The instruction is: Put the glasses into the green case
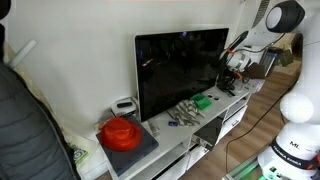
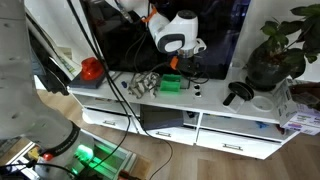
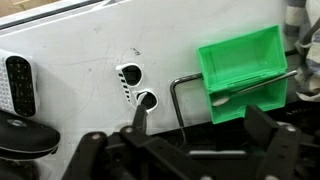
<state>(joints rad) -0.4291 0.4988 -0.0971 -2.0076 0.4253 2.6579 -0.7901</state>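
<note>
The green case (image 3: pixel 240 68) is a small bright green open box lying on the white cabinet top; it shows in both exterior views (image 1: pixel 201 101) (image 2: pixel 172 84). The glasses (image 3: pixel 137 86), white-framed with dark lenses, lie just left of the case in the wrist view, with the TV stand's thin black foot between them. My gripper (image 3: pixel 200 125) is open and empty above them. Its left fingertip is by the lower lens and its right finger is below the case. The gripper hovers above and to the right of the case in both exterior views (image 1: pixel 232 76) (image 2: pixel 178 62).
A large TV (image 1: pixel 180 65) stands right behind the case. A red round object (image 1: pixel 121 131) sits at the cabinet's far end. A remote (image 3: pixel 20 85) and a black round thing (image 3: pixel 25 137) lie left of the glasses. A potted plant (image 2: pixel 270 55) stands at one end of the cabinet.
</note>
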